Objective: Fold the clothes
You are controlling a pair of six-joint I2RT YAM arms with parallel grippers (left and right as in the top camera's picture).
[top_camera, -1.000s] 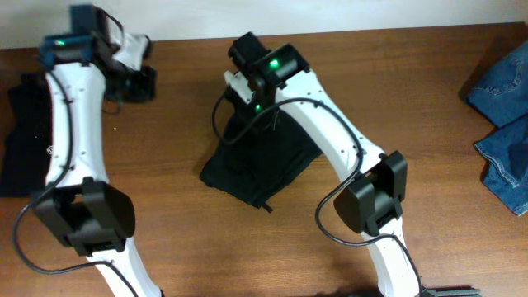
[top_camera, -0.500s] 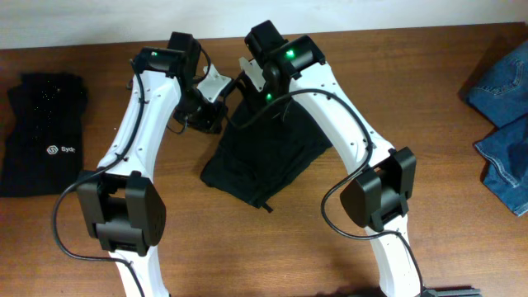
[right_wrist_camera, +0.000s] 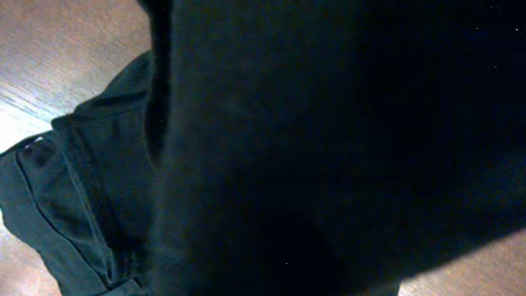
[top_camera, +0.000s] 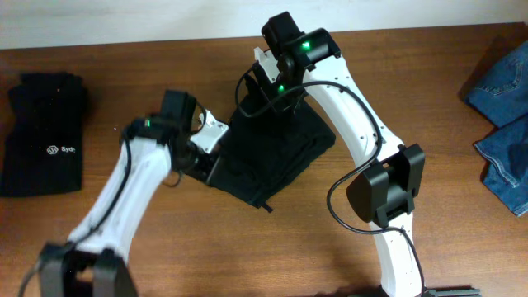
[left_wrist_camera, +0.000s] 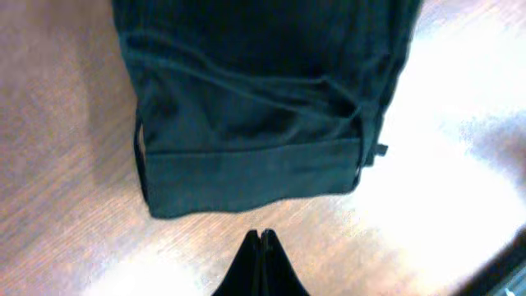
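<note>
1. You have the black trousers [top_camera: 276, 157] lying as a folded bundle on the wooden table [top_camera: 429, 82]. All positions below are given from them.
2. Your left gripper [left_wrist_camera: 261, 237] is closed and empty. Its tips rest over bare wood just short of the trousers' banded edge, apart from the cloth.
3. In the left wrist view that edge is a flat stitched band with both corners in sight. A small tab [left_wrist_camera: 381, 150] sticks out at one corner.
4. Your right gripper [top_camera: 262, 81] is closed at the trousers' far edge. Black cloth hangs across most of its camera view, hiding the fingers, and it appears pinched in the grip.
5. The right arm [top_camera: 355, 124] passes along the trousers' overhead-view right side, so that border is partly covered.
6. A black top with a white logo [top_camera: 45, 136] lies well apart on the trousers' overhead-view left. The left arm [top_camera: 132, 177] crosses the bare wood between them.
7. Blue jeans [top_camera: 503, 107] lie well apart on the opposite side, at the table's edge, with broad bare wood between.
</note>
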